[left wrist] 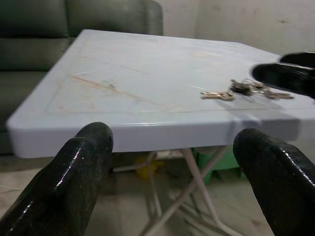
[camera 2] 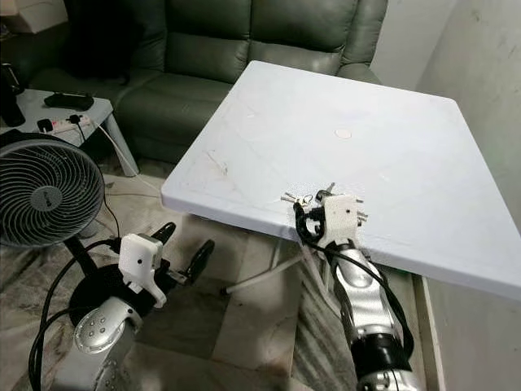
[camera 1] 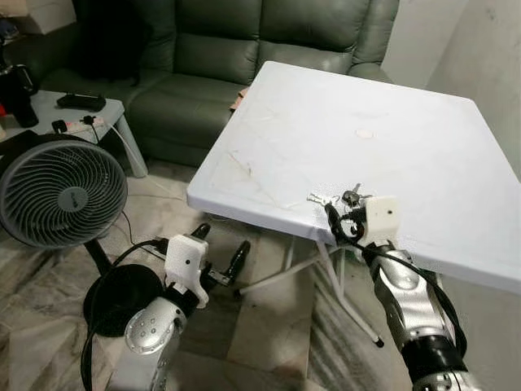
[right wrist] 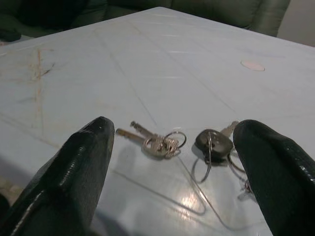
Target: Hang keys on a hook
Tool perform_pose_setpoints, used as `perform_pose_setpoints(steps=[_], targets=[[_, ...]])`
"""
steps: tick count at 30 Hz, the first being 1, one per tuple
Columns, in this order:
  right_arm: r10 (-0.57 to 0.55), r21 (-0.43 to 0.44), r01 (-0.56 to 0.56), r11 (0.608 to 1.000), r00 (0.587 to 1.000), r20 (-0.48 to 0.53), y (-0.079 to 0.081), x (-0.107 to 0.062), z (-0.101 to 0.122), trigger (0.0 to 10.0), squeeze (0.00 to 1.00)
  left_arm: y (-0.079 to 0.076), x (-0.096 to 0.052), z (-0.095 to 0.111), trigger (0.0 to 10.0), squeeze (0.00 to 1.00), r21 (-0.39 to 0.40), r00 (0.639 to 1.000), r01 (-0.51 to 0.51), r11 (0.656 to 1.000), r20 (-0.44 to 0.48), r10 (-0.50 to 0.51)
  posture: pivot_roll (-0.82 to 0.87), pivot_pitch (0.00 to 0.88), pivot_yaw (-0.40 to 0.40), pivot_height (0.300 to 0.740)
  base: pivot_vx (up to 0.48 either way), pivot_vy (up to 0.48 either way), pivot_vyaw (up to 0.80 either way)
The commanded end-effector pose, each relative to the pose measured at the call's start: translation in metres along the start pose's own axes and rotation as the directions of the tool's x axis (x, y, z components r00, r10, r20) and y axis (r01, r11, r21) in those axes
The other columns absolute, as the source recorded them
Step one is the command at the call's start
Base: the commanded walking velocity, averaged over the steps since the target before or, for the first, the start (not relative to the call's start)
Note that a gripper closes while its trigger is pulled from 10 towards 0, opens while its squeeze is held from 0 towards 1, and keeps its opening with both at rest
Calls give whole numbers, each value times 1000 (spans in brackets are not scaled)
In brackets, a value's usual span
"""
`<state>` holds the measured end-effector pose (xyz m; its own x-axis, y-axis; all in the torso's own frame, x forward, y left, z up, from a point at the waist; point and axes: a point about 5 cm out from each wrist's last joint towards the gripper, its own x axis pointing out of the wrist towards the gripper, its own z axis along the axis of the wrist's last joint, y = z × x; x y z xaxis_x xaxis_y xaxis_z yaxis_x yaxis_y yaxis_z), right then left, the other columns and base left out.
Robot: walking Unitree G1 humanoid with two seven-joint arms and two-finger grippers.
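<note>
A bunch of keys (right wrist: 197, 145) lies flat on the white folding table (camera 1: 407, 138) near its front edge: silver keys on a ring (right wrist: 155, 142) and a black-headed key (right wrist: 214, 141) on linked rings. My right gripper (right wrist: 172, 167) hovers just short of the bunch, open, with one finger on each side of it. In the left eye view the keys (camera 1: 338, 198) peek out beyond the right wrist camera (camera 1: 381, 218). My left gripper (camera 1: 221, 248) is open, held low in front of the table edge, nothing between its fingers.
A grey standing fan (camera 1: 59, 189) is at my left, its cable on the tiled floor. A green sofa (camera 1: 244, 49) stands behind the table, with a small side table (camera 1: 73, 110) holding a remote. A wall (camera 1: 488, 49) runs along the right.
</note>
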<state>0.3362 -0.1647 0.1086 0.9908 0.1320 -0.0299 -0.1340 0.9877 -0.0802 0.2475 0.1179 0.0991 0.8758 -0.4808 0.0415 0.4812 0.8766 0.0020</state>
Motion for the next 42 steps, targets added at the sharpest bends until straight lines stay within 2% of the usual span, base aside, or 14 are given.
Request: perform_pose_setpoints(steps=[1,15,16,17,18,21,22,25,26,28,29,39,40,42], targets=[[-21,6,21,1000,1000,-18,-2,3,1,10000,0,-5,-1,2,10000,0,0,1000,24,1000,-6,-24,86,112,-72,740,0,0,0],[-72,30,72,997,997,-1,-1,25,15,9922,0,-16,-15,4,10000,0,-14,998,56,998,-42,-57,92,192,-71,740,0,0,0],[-81,33,81,996,997,1,-2,28,18,8667,0,-17,-17,4,10000,0,-18,997,56,998,-47,-57,94,198,-72,740,0,0,0],[-81,33,81,996,997,1,-2,28,18,8667,0,-17,-17,4,10000,0,-18,997,56,998,-47,-57,94,198,-72,740,0,0,0],[-86,39,86,996,996,5,-2,31,21,7529,0,-18,-18,5,10000,0,-18,997,56,998,-49,-57,97,207,-74,740,0,0,0],[-93,39,93,995,996,8,-4,35,24,6745,0,-19,-20,5,10000,0,-21,997,51,998,-56,-52,104,216,-75,740,0,0,0],[-98,40,98,994,995,10,-4,35,25,4392,0,-19,-21,5,10000,0,-21,997,50,999,-57,-51,104,216,-75,740,0,0,0],[-103,41,102,994,995,11,-5,38,26,4588,0,-20,-23,5,10000,0,-24,997,46,999,-65,-47,110,222,-80,740,0,0,0],[-104,39,103,994,995,12,-5,39,27,2353,0,-20,-24,4,10000,0,-25,997,42,999,-69,-44,111,224,-80,740,0,0,0],[-107,34,106,994,994,14,-5,40,27,2275,0,-20,-25,4,10000,0,-25,997,38,999,-72,-40,113,223,-80,740,0,0,0],[-117,23,116,993,993,22,-6,40,28,0,0,-21,-25,4,10000,0,-26,997,36,999,-74,-38,113,223,-80,740,0,0,0],[-127,13,127,992,992,21,-16,39,26,78,0,-21,-27,4,10000,0,-24,996,28,999,-82,-30,115,221,-80,740,0,0,0],[-130,8,130,992,991,23,-18,39,25,510,0,-21,-27,4,10000,0,-24,996,29,999,-83,-30,115,220,-80,740,0,0,0],[-134,7,133,991,991,23,-20,38,25,549,0,-22,-27,4,10000,0,-24,996,31,999,-83,-33,113,221,-80,740,0,0,0]])
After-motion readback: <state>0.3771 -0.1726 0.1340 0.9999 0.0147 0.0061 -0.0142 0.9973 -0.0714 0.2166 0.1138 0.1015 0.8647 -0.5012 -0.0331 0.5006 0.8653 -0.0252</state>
